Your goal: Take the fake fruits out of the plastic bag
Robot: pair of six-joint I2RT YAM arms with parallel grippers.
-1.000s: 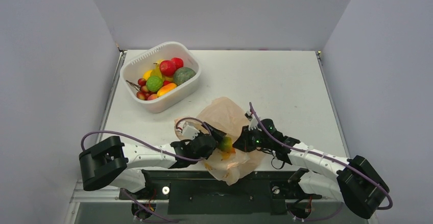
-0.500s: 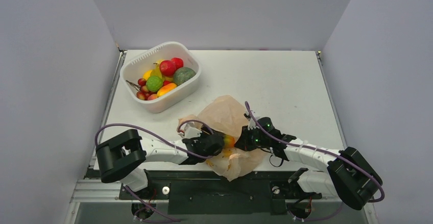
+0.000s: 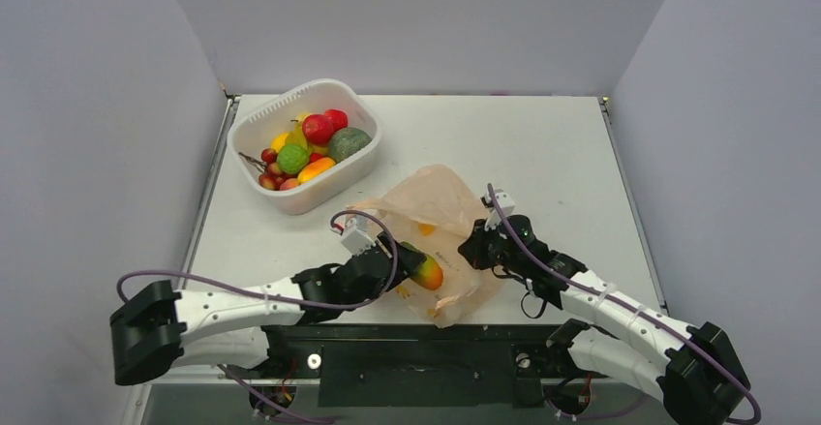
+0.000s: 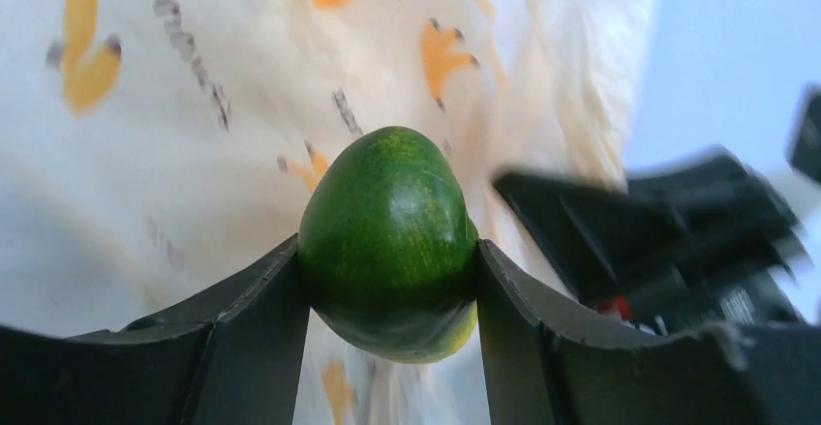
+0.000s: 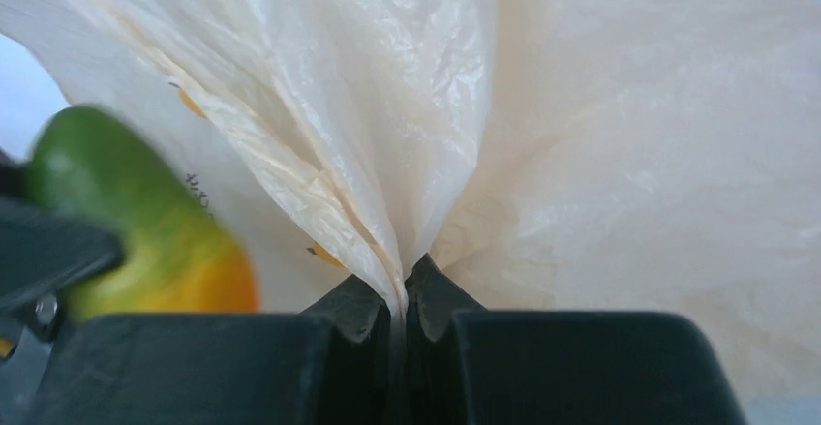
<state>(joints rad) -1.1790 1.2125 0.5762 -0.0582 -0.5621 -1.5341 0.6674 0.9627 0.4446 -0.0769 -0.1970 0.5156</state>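
My left gripper (image 4: 387, 251) is shut on a glossy fake fruit (image 4: 387, 236), green at one end and orange-yellow at the other (image 3: 424, 271). It holds the fruit at the left side of the plastic bag (image 3: 438, 207), a pale peach, crinkly sheet with orange marks (image 4: 194, 106). My right gripper (image 5: 405, 282) is shut on a pinched fold of the bag (image 5: 581, 135) at its right side (image 3: 478, 248). The held fruit (image 5: 126, 222) shows at the left of the right wrist view. What else lies inside the bag is hidden.
A white slotted basket (image 3: 319, 193) stands at the back left of the table, holding several fruits, among them a red one (image 3: 318, 128) and a dull dark-green round one (image 3: 349, 143). Grey walls close the table on three sides.
The left jaws have closed onto the green-orange fruit. The right gripper has pulled the bag's fold up and to the right, so the bag stands taller. The left arm's elbow swung left.
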